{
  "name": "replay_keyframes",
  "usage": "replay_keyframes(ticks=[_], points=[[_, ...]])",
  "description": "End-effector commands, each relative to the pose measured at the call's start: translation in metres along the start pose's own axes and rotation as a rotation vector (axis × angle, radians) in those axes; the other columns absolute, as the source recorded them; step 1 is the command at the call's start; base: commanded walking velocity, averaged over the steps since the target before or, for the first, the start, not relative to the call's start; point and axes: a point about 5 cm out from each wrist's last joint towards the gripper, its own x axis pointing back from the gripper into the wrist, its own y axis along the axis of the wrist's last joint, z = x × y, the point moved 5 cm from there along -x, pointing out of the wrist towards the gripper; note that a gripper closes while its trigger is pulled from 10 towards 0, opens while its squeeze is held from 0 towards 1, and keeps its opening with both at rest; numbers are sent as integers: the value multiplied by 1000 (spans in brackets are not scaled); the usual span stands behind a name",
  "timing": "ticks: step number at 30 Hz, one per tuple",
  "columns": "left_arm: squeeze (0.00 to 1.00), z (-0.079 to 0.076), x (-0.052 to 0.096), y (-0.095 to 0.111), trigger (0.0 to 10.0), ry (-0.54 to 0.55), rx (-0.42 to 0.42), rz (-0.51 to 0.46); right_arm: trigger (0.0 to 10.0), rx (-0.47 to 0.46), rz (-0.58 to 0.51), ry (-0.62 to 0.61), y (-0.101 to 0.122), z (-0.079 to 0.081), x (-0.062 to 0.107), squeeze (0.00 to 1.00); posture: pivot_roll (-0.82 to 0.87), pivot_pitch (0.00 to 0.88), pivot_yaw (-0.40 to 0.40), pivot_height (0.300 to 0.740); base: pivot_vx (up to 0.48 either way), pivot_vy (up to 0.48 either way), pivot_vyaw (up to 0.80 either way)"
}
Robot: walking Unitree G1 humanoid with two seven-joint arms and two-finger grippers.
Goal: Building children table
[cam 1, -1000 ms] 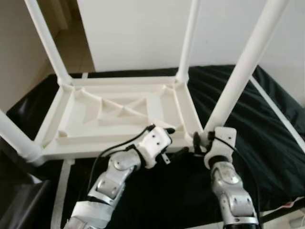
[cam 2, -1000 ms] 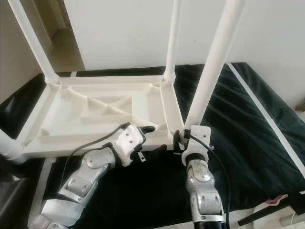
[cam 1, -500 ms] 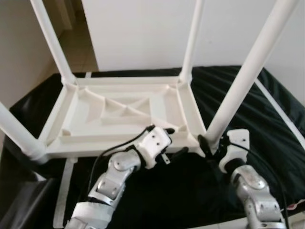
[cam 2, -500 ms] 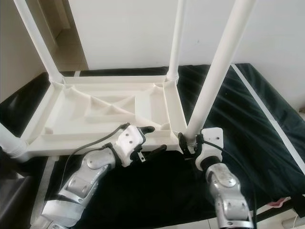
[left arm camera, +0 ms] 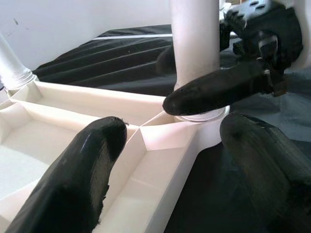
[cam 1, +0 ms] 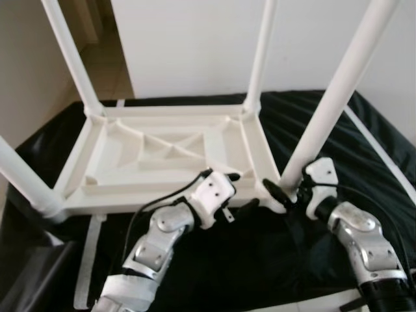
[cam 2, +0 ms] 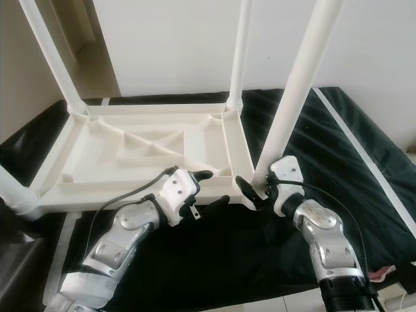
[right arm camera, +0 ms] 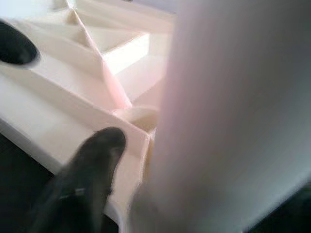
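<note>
The upturned white children's table [cam 1: 162,156] lies on a black sheet [cam 1: 364,156], left tool [cam 1: 239,190] spread wide astride its near rim, right tool [cam 1: 281,192] open around the five-o'clock leg [cam 1: 325,117].

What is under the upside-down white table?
The white table lies upside down on a black cloth, which spreads out around it. What the cloth itself covers cannot be seen.
</note>
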Motion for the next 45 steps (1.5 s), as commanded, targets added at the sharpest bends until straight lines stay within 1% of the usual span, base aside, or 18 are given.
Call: replay_keyframes(ticks=[1,11,12,13,20,24,28,30,31,33,34,35,36,38,39,41,44,45], points=[[0,6,-1,1,10000,46,0,4,0,21,35,37,-8,4,-1,0,6,0,-26,740,0,0,0],[0,6,0,1,10000,65,8,3,0,8,81,52,-20,1,9,0,3,0,-35,740,0,0,0],[0,6,0,0,10000,65,9,3,9529,-7,86,42,-22,1,10,0,0,1,-35,740,0,0,0],[0,5,-1,0,10000,64,10,3,10000,-22,85,29,-23,1,9,0,-3,5,-34,740,0,0,0],[0,6,0,1,10000,60,13,3,10000,-36,139,-115,-34,-4,7,0,-10,10,-27,740,0,0,0],[0,4,0,-2,10000,55,13,12,10000,-116,150,-236,-39,-2,4,0,-16,10,-19,740,0,0,0],[0,4,-1,-1,10000,52,14,11,10000,-134,164,-289,-41,-1,4,0,-18,8,-17,740,0,0,0],[0,5,-1,-1,10000,47,15,10,10000,-184,174,-419,-43,-1,5,0,-18,9,-13,740,0,0,0],[0,5,-1,-1,10000,47,15,10,10000,-184,174,-419,-43,-1,5,0,-18,9,-13,740,0,0,0],[0,7,-2,0,10000,44,13,10,10000,-236,186,-570,-45,-5,10,0,-20,7,-10,740,0,0,0],[0,7,-2,0,10000,44,13,10,10000,-236,186,-570,-45,-5,10,0,-20,7,-10,740,0,0,0],[0,8,-3,1,10000,43,10,7,10000,-297,197,-715,-47,-7,16,0,-21,6,-9,740,0,0,0],[0,8,-3,1,10000,42,10,6,10000,-312,199,-754,-47,-6,18,0,-23,5,-6,740,0,0,0],[0,8,-3,2,10000,41,9,6,10000,-319,182,-781,-44,-2,16,0,-23,5,-6,740,0,0,0],[0,8,-4,2,10000,37,9,4,10000,-338,171,-779,-43,7,11,0,-23,3,-5,740,0,0,0],[0,8,-4,2,10000,37,9,4,10000,-338,171,-779,-43,7,11,0,-23,3,-5,740,0,0,0],[0,7,-5,4,10000,32,9,-3,10000,-388,161,-713,-37,34,-5,0,-22,1,-3,740,0,0,0],[0,7,-5,4,10000,32,10,-4,10000,-382,154,-705,-34,36,-6,0,-22,1,-3,740,0,0,0]])
